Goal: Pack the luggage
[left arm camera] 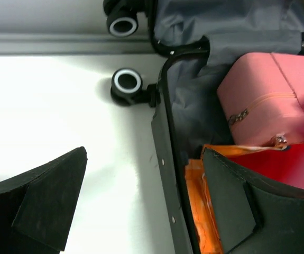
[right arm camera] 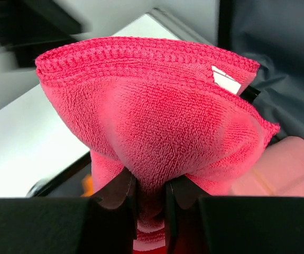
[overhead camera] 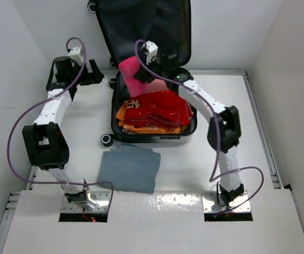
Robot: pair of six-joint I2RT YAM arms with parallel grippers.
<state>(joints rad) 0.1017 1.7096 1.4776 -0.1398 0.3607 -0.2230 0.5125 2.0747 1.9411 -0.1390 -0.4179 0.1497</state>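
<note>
The luggage (overhead camera: 141,24) lies open, its lid upright at the back and its base (overhead camera: 193,127) holding a stack of red clothes (overhead camera: 159,108) over orange ones (overhead camera: 144,127). My right gripper (overhead camera: 143,75) hangs over the base's back left corner, shut on a folded pink towel (overhead camera: 130,74); in the right wrist view the towel (right arm camera: 152,116) bulges above the gripper (right arm camera: 150,201). My left gripper (overhead camera: 96,74) stands open just left of the case. In its own view the left gripper (left arm camera: 141,201) straddles the case's rim (left arm camera: 165,169) with nothing between its fingers.
A pink zipped pouch (left arm camera: 263,106) lies inside the case at the back, beside the orange cloth (left arm camera: 196,211). A folded grey-blue cloth (overhead camera: 130,168) lies on the table in front of the case. Case wheels (left arm camera: 126,82) stick out to the left. White walls enclose the table.
</note>
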